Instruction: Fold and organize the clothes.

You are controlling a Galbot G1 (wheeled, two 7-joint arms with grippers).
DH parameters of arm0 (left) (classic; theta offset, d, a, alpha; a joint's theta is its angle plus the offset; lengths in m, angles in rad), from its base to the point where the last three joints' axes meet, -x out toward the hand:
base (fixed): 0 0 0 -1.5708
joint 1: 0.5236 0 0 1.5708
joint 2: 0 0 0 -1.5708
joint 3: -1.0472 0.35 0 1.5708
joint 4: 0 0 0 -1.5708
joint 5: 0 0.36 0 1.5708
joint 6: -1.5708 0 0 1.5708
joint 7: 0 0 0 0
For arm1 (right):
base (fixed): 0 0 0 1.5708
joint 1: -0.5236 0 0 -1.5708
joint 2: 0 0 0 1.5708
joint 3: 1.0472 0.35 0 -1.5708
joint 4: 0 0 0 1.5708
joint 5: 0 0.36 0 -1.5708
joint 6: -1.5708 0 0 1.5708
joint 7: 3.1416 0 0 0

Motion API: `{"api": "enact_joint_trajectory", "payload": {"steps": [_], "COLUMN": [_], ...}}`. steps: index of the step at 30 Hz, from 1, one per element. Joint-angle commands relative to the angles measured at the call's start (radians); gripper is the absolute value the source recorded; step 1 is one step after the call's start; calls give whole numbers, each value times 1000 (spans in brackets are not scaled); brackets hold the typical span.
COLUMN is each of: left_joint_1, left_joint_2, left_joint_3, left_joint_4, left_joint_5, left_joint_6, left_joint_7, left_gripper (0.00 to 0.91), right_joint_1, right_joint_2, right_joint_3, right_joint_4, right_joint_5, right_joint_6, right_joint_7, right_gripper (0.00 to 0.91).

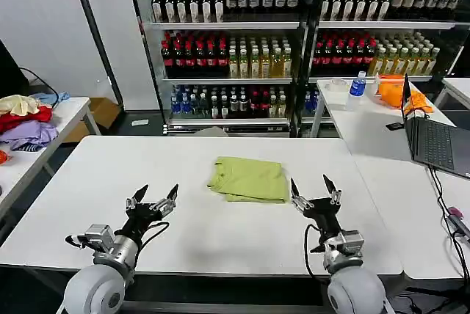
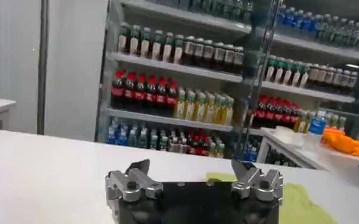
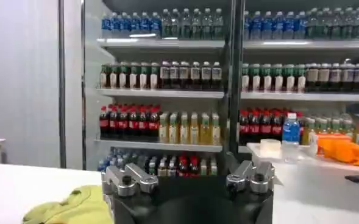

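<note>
The lime yellow-green T-shirt (image 1: pixel 248 178) lies folded into a compact rectangle at the middle of the white table (image 1: pixel 110 182). My left gripper (image 1: pixel 156 196) hovers open near the table's front edge, left of the shirt and apart from it. My right gripper (image 1: pixel 314 185) stands open just right of the shirt's near corner, holding nothing. In the left wrist view the open gripper (image 2: pixel 191 170) has the shirt (image 2: pixel 298 204) beyond it. The right wrist view has its open gripper (image 3: pixel 188 170) with the shirt (image 3: pixel 75 207) off to one side.
A side table at left holds a pile of red, purple and cream garments (image 1: pixel 26 119). On the right table sit a laptop (image 1: pixel 435 138), an orange cloth (image 1: pixel 402 95) and a water bottle (image 1: pixel 358 88). Drink shelves (image 1: pixel 294 42) stand behind.
</note>
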Motion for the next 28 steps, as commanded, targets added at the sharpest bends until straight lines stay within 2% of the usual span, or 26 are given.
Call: {"api": "enact_joint_trajectory", "payload": {"steps": [1, 6, 15, 20, 25, 28], "left_joint_1": [48, 59, 58, 66, 79, 77], "left_joint_2": [-3, 0, 1, 6, 8, 3], "left_joint_3": [-7, -8, -7, -14, -16, -14], "left_joint_4": [-48, -45, -45, -50, -63, -65], "left_joint_5": [64, 74, 82, 85, 100, 107], "left_joint_6": [-12, -21, -20, -20, -27, -25], "left_joint_7": [10, 17, 20, 26, 46, 44], "left_gripper": [907, 907, 907, 907, 907, 907], "right_joint_1": [-99, -99, 2, 4, -6, 3], "right_joint_2": [22, 32, 35, 46, 46, 52], "right_joint_3": [42, 38, -12, -22, -20, -20], "right_joint_4": [86, 83, 4, 3, 7, 14], "right_joint_5": [-27, -51, -50, -64, -71, -35], "right_joint_6": [13, -21, -30, -36, -33, 5], "right_joint_7": [-6, -10, 7, -2, 5, -3], "right_gripper": [907, 907, 907, 907, 907, 907]}}
